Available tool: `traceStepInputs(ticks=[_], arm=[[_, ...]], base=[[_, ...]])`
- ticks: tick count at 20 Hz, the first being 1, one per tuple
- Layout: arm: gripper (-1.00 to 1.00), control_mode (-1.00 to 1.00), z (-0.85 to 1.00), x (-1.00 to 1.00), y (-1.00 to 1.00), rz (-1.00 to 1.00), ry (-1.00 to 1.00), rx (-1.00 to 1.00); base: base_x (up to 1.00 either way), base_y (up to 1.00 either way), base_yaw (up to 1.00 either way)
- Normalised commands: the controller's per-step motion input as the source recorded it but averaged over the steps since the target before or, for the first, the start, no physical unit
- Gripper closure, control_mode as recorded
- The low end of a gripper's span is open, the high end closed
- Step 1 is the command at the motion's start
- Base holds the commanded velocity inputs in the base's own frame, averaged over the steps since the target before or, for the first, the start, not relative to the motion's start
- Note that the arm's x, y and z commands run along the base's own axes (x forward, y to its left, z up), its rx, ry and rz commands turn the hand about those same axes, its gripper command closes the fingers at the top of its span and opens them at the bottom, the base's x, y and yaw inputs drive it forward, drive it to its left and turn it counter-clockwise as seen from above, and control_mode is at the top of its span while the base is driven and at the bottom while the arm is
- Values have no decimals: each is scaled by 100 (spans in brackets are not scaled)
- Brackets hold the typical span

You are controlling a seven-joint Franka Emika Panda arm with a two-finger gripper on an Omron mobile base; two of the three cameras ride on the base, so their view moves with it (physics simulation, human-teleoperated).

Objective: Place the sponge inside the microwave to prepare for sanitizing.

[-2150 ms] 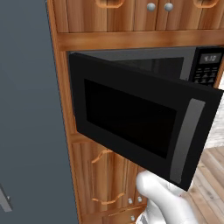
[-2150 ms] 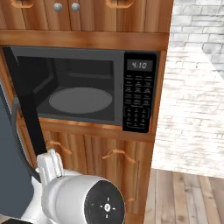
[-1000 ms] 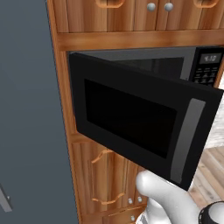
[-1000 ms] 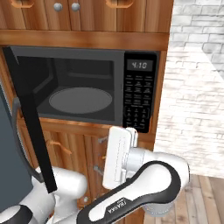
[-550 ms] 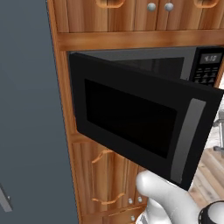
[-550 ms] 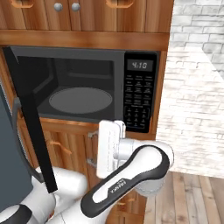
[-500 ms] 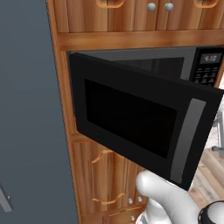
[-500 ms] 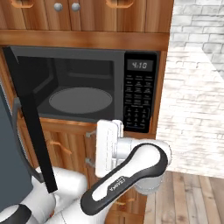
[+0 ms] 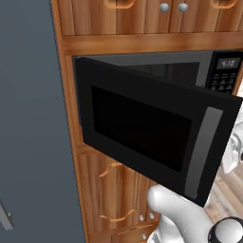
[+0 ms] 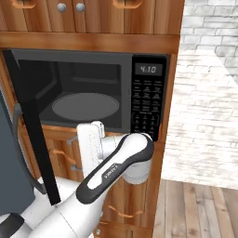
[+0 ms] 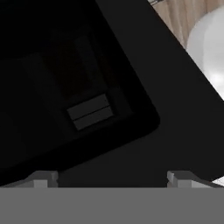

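While the microwave [image 10: 93, 93] sits built into the wooden cabinet column [image 10: 165, 153], its long axis runs sideways and its mouth faces out toward the robot. Its door [image 9: 156, 128] hangs open on the left hinge, swung well out from the front, with the grey vertical handle [image 9: 203, 152] on its free edge; in the right base view the door shows edge-on as a dark strip down the left. Inside, the grey cavity holds the round turntable [image 10: 83, 106], and nothing lies on it. The keypad with its lit display [image 10: 148, 69] stands at the right of the opening. No sponge is to be seen in any of the three views, so where it lies I cannot tell.

The gripper [image 11: 113, 177] has its jaws spread wide, the two finger tips far apart at the bottom of the hand view, with nothing between them; it looks close onto the dark door panel.

Compared with a second ago, the arm's forearm [image 10: 116, 167] in the right base view has risen to just below the microwave's front, while door and turntable are unchanged.
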Motion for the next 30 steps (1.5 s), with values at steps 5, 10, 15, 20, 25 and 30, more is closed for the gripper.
traceStepInputs(ticks=[5,10,15,20,25,30], arm=[[-100,-100,0,-12,66,3,-9,0],[-100,-100,0,-58,55,0,-14,2],[-100,-100,0,-100,66,-2,-17,5],[-100,-100,0,-100,95,-14,-13,3],[-100,-100,-7,-100,100,-28,-12,6],[-100,-100,-17,-89,80,-35,-6,1]], base=[[0,0,0],[0,0,0],[0,0,0],[0,0,0],[0,0,0],[0,0,0]])
